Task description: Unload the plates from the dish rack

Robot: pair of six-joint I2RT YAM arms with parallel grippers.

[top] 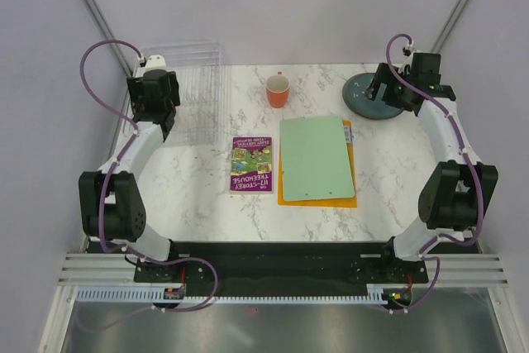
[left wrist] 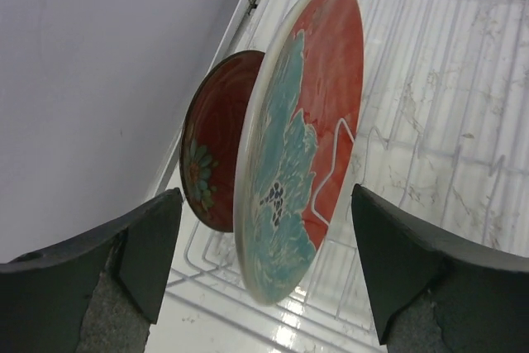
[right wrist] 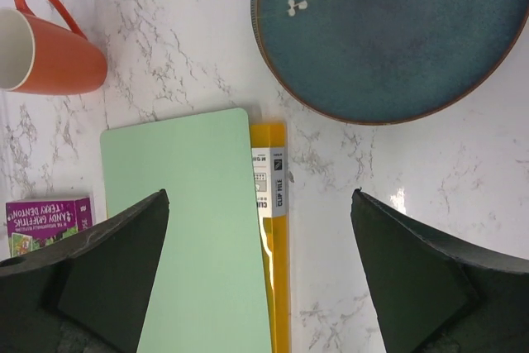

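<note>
Closing on the teal-and-red plate [left wrist: 302, 138] looks like the riskiest part of what comes next. It stands on edge in the clear dish rack [left wrist: 430, 121], with the red plate [left wrist: 211, 163] just behind it. A jaw meeting the rim unevenly could, I judge, push one plate into the other or tip both across the thin dividers. A glazed rim is also likely to slip from a narrow grip, and a lift that snags a divider could drag the light rack along. The left gripper [left wrist: 264, 204] is spread wide and holds nothing. The teal-and-red plate's lower rim sits in the gap between its two fingers, touching neither as far as the wrist view shows. The right gripper [right wrist: 258, 229] is also parted and empty, hovering over the marble table [right wrist: 182, 39]. The dark blue-green plate [right wrist: 388, 31] lies flat beyond its fingertips, apart from them, near the orange mug [right wrist: 50, 47] and the green board [right wrist: 190, 229].
</note>
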